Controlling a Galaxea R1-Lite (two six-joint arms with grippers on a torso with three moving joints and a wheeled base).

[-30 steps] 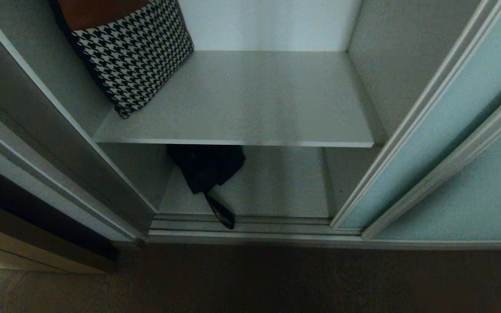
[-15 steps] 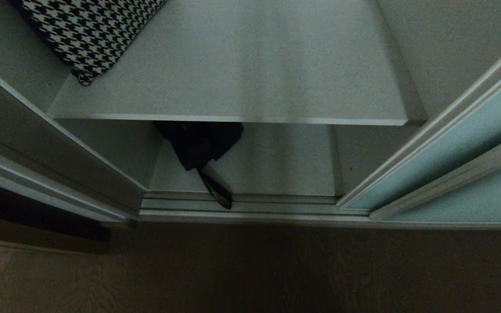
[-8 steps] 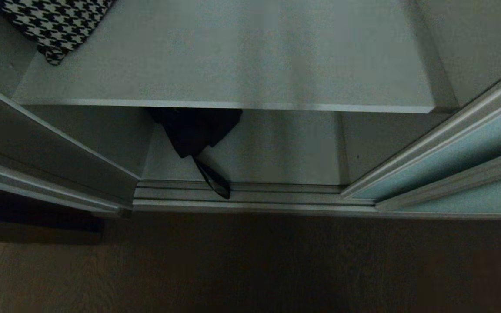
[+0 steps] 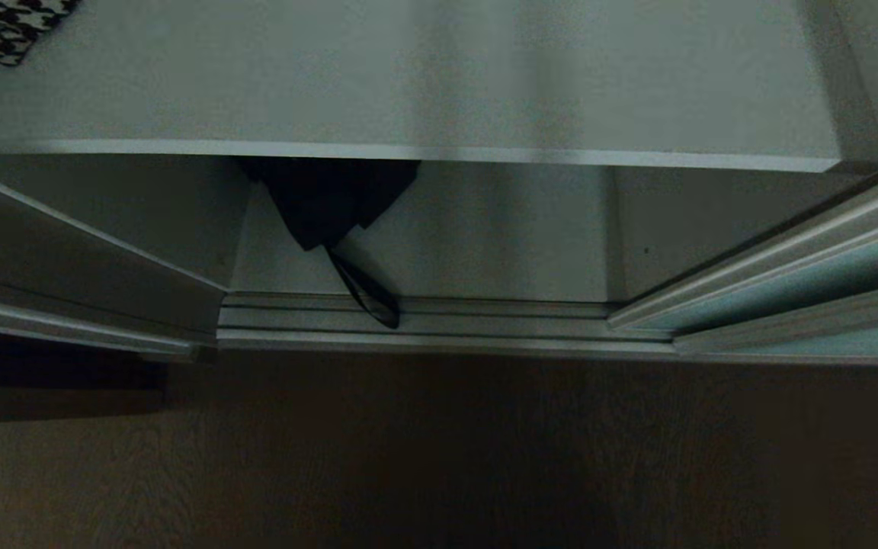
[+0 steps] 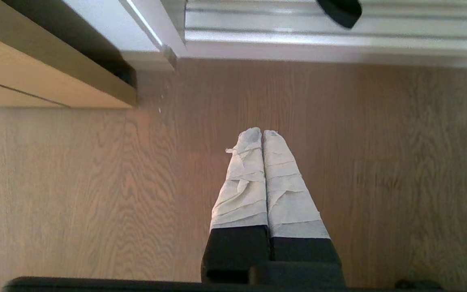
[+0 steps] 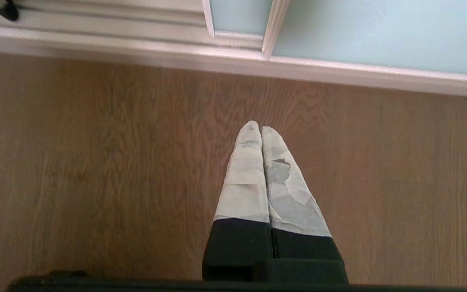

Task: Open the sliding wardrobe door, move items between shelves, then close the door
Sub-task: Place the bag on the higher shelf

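Lying on bottom shelf, tucked under front edge of upper shelf, black shoulder bag trails strap across door track, likely to foul closing. Sliding wardrobe door stands pushed aside, right of bag, opening clear. Houndstooth cushion on upper shelf, far left of bag. Left gripper and right gripper hang over wood floor short of track, fingers pressed together, holding nothing; judged parked before reach.

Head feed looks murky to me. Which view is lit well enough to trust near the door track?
Head view: dim; black bag in the shadow under the shelf, detail lost. Left wrist view: bright, wooden floor grain clear, strap end sharp. Right wrist view: equally bright, sliding wardrobe door evenly lit, no glare.
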